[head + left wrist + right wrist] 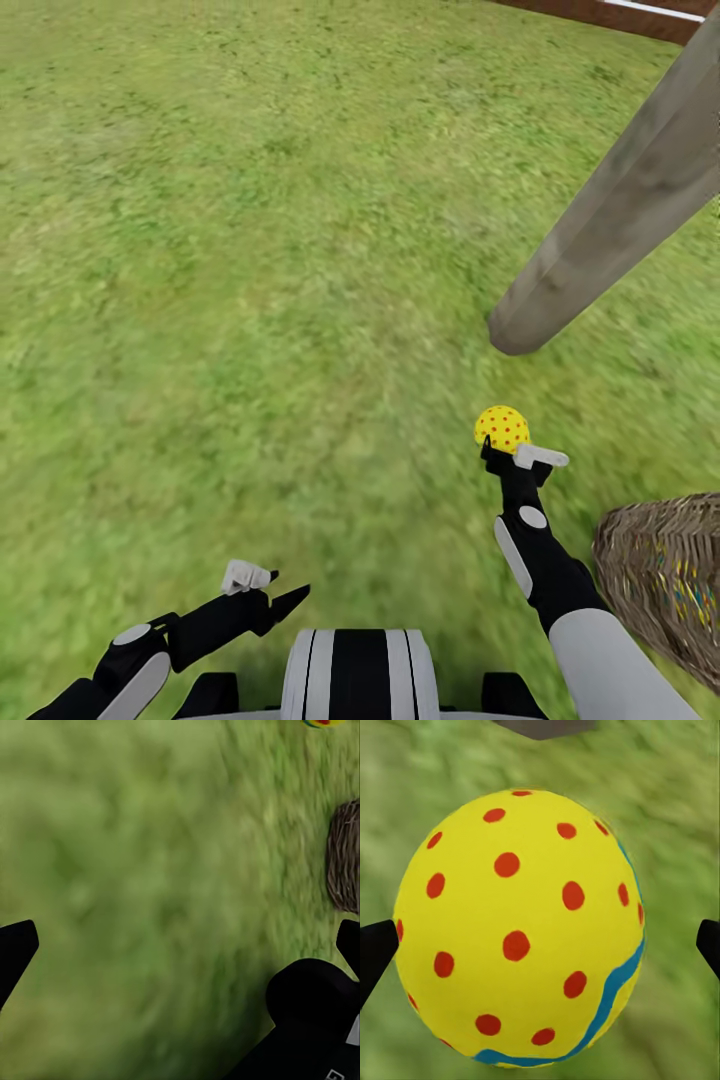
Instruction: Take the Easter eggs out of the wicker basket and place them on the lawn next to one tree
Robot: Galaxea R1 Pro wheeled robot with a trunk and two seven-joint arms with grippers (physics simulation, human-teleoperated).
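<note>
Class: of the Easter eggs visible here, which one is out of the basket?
The egg at the right gripper near the tree trunk; other eggs show through the basket weave.

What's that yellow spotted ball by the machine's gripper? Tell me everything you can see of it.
It is an Easter egg: smooth, bright yellow, dotted with red spots, with a wavy blue band curving round its lower side. It looks whole and glossy, like painted plastic. It sits between the open right gripper's two black fingertips, resting on the lawn, a little short of the grey tree trunk and away from the wicker basket.
</note>
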